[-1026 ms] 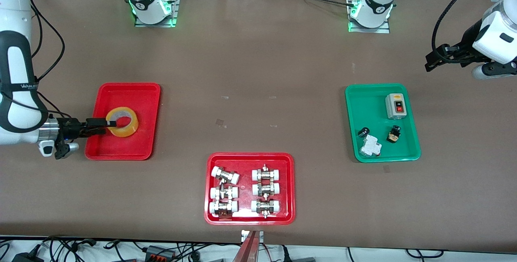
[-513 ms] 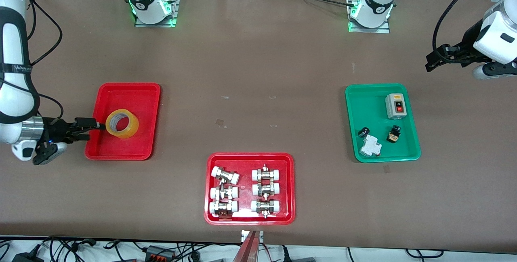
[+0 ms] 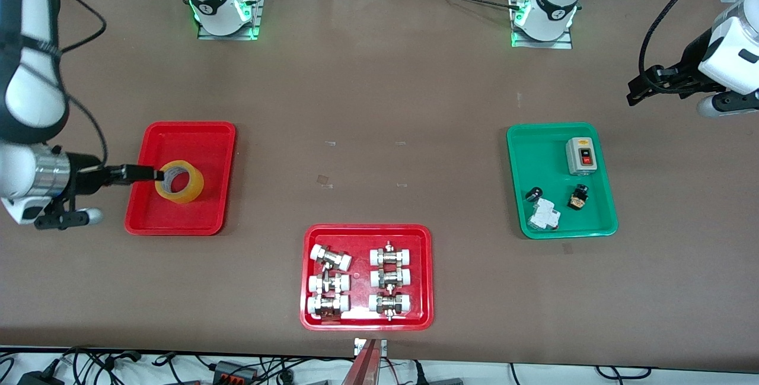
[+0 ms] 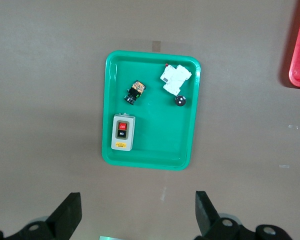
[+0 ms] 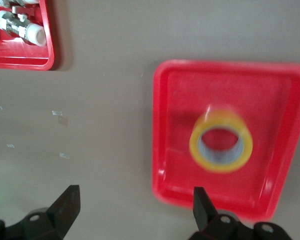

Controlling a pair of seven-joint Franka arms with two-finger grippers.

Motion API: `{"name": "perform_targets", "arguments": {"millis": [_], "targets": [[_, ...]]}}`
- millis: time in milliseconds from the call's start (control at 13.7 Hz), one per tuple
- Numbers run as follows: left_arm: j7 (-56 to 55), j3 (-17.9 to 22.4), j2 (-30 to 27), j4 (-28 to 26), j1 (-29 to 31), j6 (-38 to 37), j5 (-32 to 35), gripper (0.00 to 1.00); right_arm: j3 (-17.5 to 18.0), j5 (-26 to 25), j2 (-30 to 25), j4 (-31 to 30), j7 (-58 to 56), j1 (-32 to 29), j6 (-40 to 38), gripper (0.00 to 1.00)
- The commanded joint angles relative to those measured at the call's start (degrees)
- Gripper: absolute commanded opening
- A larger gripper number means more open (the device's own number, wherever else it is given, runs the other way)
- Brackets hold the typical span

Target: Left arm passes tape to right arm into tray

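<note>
The yellow tape lies flat in the plain red tray at the right arm's end of the table. My right gripper hangs open and empty over the tray's edge beside the tape, apart from it. In the right wrist view the tape and tray show past the spread fingers of the right gripper. My left gripper waits open and empty above the table's other end; the left wrist view shows it spread wide with nothing between the fingers.
A red tray with white-capped metal fittings lies near the front edge at the middle; its corner shows in the right wrist view. A green tray with a switch box and small parts lies under the left gripper, also in the left wrist view.
My right gripper drew back from the tape's rim toward the tray's edge, rising a little. The tape settled flat in the tray. The left arm hardly moved.
</note>
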Motion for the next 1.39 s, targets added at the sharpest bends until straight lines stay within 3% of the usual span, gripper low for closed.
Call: {"name": "perform_targets", "arguments": {"millis": [0,293,513,659,806,1026,1319], "targets": [[4.35,-0.22,-0.27,0.32,0.62,0.34,-0.59,1.0,-0.28,-5.81,-2.57,1.69,4.7,3.03,-2.68,1.0],[6.67,-0.22,0.17,0.32,0.98,1.56,-0.77,1.0,-0.9,-9.26,-2.75,7.06,4.61,0.15,-2.77,1.0],[6.49,-0.22,0.26,0.32,1.06,1.57,-0.68,1.0,-2.73,-9.7,-4.06,6.29,4.61,-0.49,-0.76,1.0],[6.66,-0.22,0.26,0.32,1.06,1.57,-0.68,1.0,-3.18,-13.38,-9.58,-1.85,2.34,0.57,7.12,1.0],[6.66,-0.22,0.26,0.32,1.06,1.57,-0.68,1.0,-3.18,-14.01,-12.41,-5.66,-1.53,0.66,11.81,1.0],[5.79,-0.48,0.26,0.23,0.98,1.4,-0.68,1.0,-3.01,-13.75,-14.17,-6.11,-0.75,0.48,10.25,1.0],[5.17,-0.48,0.26,0.14,1.06,1.57,-0.77,1.0,-3.01,-13.75,-22.33,-17.77,-0.67,0.57,11.21,1.0]]}}
